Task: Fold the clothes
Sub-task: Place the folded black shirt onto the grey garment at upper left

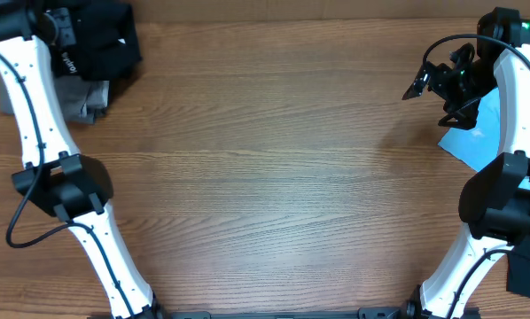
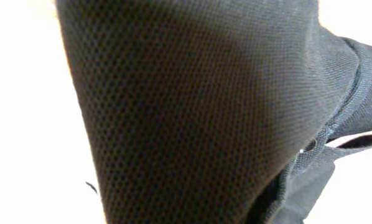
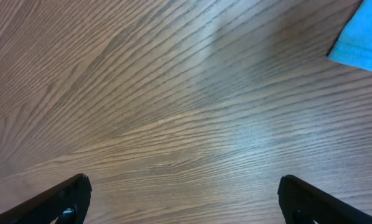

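Short white lettering (image 1: 68, 61) on black T-shirt (image 1: 105, 40), far-left corner of table (image 1: 265, 177), overhead view, run sideways, too small to read, left wrist view plain black mesh only, no print, right wrist view no text.

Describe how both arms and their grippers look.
Both the left arm and right arm are white tubular links joined by bulky black joint housings. Thin black cables run along each, looping loose by the left elbow. The right gripper has two black fingers; green lights glow near its wrist.
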